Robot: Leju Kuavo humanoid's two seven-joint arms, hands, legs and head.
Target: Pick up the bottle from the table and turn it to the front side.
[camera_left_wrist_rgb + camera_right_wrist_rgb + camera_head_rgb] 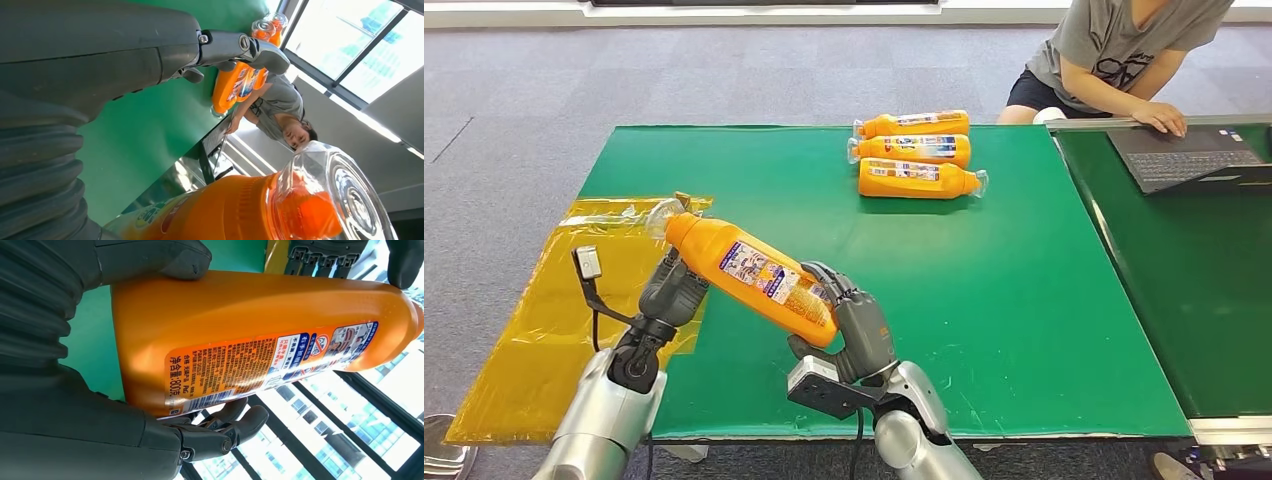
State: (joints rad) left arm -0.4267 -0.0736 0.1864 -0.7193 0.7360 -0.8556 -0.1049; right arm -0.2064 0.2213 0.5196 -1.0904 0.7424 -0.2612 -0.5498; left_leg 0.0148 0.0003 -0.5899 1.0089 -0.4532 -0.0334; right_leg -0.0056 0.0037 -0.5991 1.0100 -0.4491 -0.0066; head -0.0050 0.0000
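An orange bottle (754, 275) with a clear cap (667, 213) hangs tilted over the green table (1004, 290), cap toward the far left. Its printed label with a barcode faces up. My right hand (859, 325) grips the bottle's base (260, 330), thumb on one side and dark fingers (225, 432) wrapped round the other. My left hand (674, 290) sits under the bottle's shoulder with fingers (240, 45) stretched out and apart; the bottle (230, 210) and its cap (330, 200) lie beside that hand.
Three more orange bottles (914, 150) lie side by side at the table's far edge. A yellow plastic sheet (554, 300) hangs off the left side. A person (1114, 50) sits at the far right with a laptop (1184, 155) on a second table.
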